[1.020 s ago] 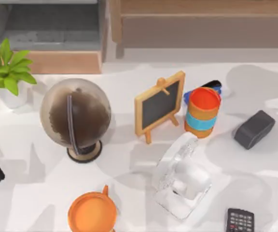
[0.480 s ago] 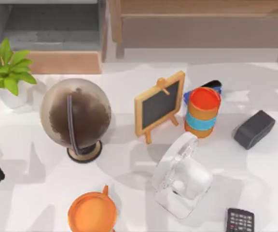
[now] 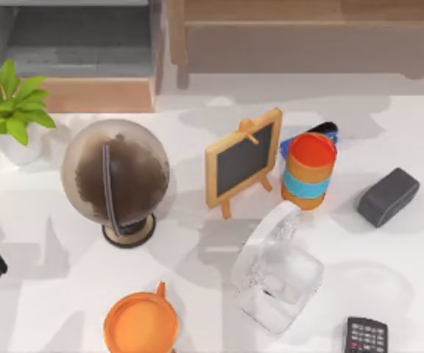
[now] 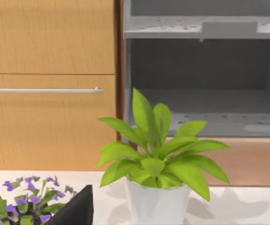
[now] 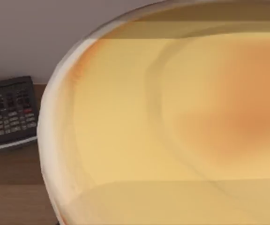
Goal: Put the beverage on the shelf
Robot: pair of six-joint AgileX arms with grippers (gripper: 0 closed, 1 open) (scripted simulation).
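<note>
Beverage (image 3: 309, 170): smooth upright cylinder, orange, blue band, beside framed chalkboard (image 3: 243, 159); jaws' state: cannot tell

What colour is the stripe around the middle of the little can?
Light blue, on the orange beverage with its red-orange top. The top view shows it best.

1 beverage (image 3: 309, 170), 1 globe (image 3: 115, 176), 1 mug (image 3: 140, 323), 1 chalkboard (image 3: 243, 159), 1 remote (image 3: 366, 335).

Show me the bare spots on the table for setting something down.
Free: between the globe and chalkboard; the near right, between the black box and remote. Crowded: around the beverage, hemmed by the chalkboard and a clear fan-like object.
</note>
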